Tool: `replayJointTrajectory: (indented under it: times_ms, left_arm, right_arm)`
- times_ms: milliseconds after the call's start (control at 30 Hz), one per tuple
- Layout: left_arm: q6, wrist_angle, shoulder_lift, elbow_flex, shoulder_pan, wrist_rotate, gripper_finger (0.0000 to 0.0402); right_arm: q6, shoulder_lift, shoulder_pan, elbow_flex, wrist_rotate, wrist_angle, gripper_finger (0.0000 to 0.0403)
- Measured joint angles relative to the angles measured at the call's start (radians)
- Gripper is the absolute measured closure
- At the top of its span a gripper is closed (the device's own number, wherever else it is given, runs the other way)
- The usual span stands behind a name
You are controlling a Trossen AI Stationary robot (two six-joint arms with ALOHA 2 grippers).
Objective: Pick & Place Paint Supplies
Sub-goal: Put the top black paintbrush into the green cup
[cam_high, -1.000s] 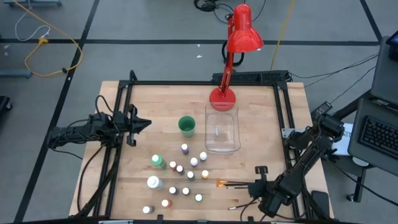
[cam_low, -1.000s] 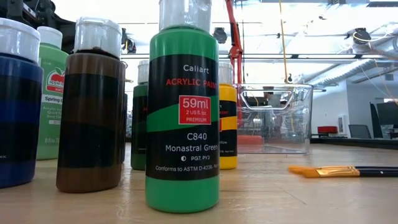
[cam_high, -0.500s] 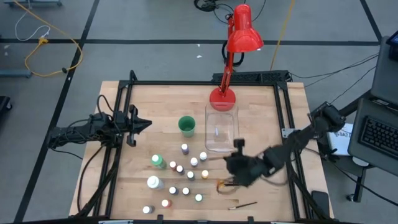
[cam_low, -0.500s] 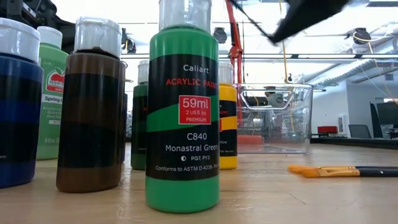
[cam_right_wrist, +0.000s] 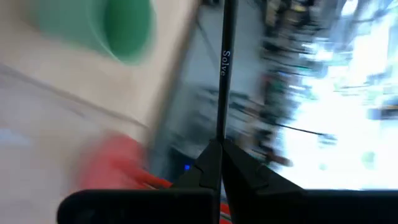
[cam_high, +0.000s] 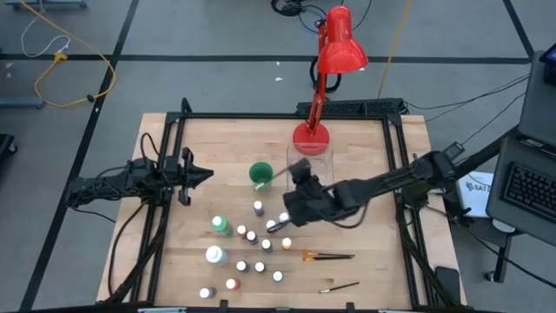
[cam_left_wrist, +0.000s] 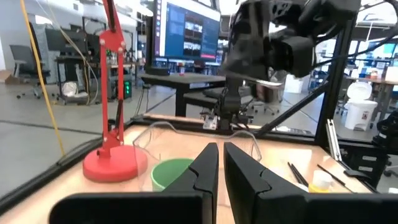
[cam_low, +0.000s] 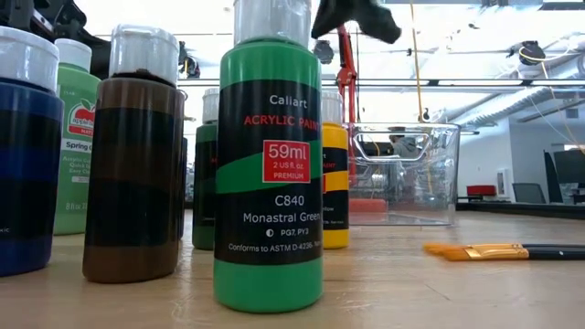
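Clearly the right claw (cam_right_wrist: 218,152) is the one at work: its fingers are pinched shut on a thin dark-handled paintbrush (cam_right_wrist: 224,68), whose long axis runs straight out ahead of the fingertips. In the high view that arm reaches in from the right across the pale wooden worktop (cam_high: 365,235), its claw above the left side of the clear rectangular plastic bin (cam_high: 325,165). The round green cup (cam_high: 261,176) is just beside it, on the side away from the arm's base. In the right wrist view the cup's open mouth lies ahead of the claw and off to one side of the brush's line — so we judge the coming move turns on swinging the brush tip over that mouth, then tilting the handle upright. The left claw (cam_left_wrist: 221,158) waits at the left edge of the worktop, its fingers nearly together around nothing, pointed toward the cup but farther from it than the right. Counting the rest: twelve small white-capped paint bottles (cam_high: 267,245) stand clustered in front of the cup, with two larger ones (cam_high: 221,225) on the left of the group, fourteen in all, though the arm may hide another. Three more orange-tipped brushes (cam_high: 328,256) appear to lie flat nearer the front — two close together, one apart — well clear of both claws.
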Motion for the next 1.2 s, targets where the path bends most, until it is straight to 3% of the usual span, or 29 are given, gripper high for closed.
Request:
replayJointTrajectory:
  times_ms: [133, 367, 500, 600, 767, 867, 1200]
  left_arm:
    - [-0.030, -0.018, 0.000, 0.000, 0.000, 0.000, 0.0376]
    - [-0.036, -0.043, 0.000, 0.000, 0.000, 0.000, 0.0376]
    - [-0.028, -0.042, 0.000, 0.000, 0.000, -0.002, 0.0376]
    - [-0.021, -0.041, 0.000, 0.000, 0.000, -0.008, 0.0376]
    - [-0.010, -0.047, 0.000, 0.000, 0.000, -0.027, 0.0376]
    - [-0.005, -0.049, 0.000, 0.000, 0.000, -0.027, 0.0376]
    - [-0.003, -0.050, 0.000, 0.000, 0.000, -0.027, 0.0376]
  right_arm:
    - [-0.260, 0.054, -0.055, 0.007, 0.138, 0.049, 0.0403]
    - [-0.389, 0.064, -0.143, -0.003, 0.096, 0.106, 0.0403]
    - [-0.580, 0.064, -0.169, -0.048, 0.045, 0.225, 0.0403]
    - [-0.775, 0.064, -0.171, -0.099, 0.016, 0.349, 0.0403]
    - [-0.979, 0.064, -0.180, -0.202, -0.038, 0.734, 0.0403]
    - [-1.105, 0.059, -0.189, -0.243, -0.065, 0.820, 0.0403]
    - [-1.177, 0.060, -0.239, -0.291, -0.106, 0.829, 0.0403]
